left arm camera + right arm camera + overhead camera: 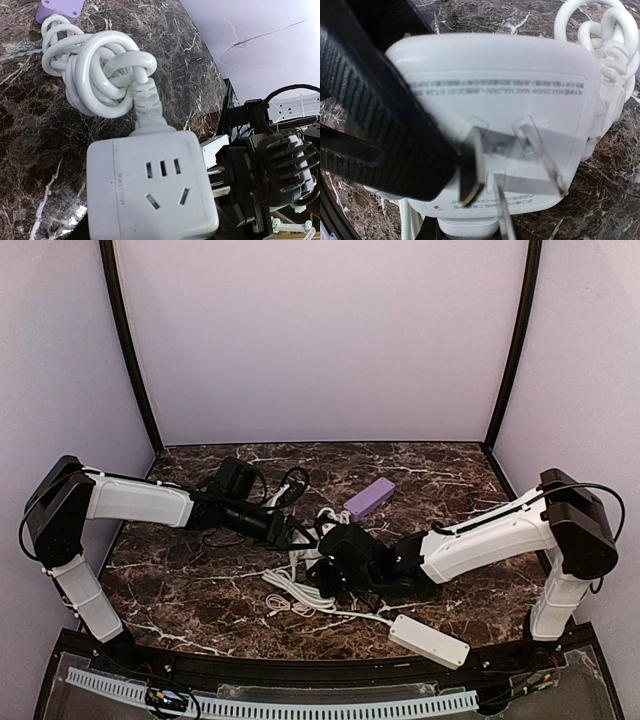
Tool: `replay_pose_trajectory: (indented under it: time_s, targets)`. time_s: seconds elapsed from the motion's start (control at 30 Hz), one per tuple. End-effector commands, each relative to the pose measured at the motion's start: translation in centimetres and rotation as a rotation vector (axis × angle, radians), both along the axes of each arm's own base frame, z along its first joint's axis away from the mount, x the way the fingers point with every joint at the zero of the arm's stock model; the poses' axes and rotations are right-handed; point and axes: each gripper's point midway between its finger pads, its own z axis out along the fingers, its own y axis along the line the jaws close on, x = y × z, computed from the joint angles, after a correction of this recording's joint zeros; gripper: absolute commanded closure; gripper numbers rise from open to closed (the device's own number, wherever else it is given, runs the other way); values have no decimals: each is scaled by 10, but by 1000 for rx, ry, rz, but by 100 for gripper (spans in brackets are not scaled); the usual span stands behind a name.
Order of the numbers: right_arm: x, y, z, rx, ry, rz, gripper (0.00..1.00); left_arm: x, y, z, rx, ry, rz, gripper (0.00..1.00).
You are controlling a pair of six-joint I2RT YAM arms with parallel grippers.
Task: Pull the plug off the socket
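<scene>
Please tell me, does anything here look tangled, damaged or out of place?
The thick white cord leaving the socket is wound into a tangled knot instead of lying straight. The socket's own back prongs are bare, at the right gripper's fingers. No damage shows.

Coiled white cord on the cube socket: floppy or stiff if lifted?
Probably fairly stiff: the cord is thick and its loops hold rounded arcs. Likely to move as one bundle, since the loops are knotted together. Its ribbed sleeve joins the cube socket, so it may drag on the cube.
</scene>
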Motion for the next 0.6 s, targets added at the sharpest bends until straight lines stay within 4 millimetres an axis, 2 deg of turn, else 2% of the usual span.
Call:
replay_pose_trajectory:
  time_s: [0.0,0.33,0.57]
  targets:
    - [6,9,37,80,-146,36,100,8,12,0,28,-19,45,95]
    - [-3,15,37,132,-174,114,100,9,14,0,32,-19,53,95]
    - [5,4,30,95,-140,20,100,10,15,-1,35,-21,57,95]
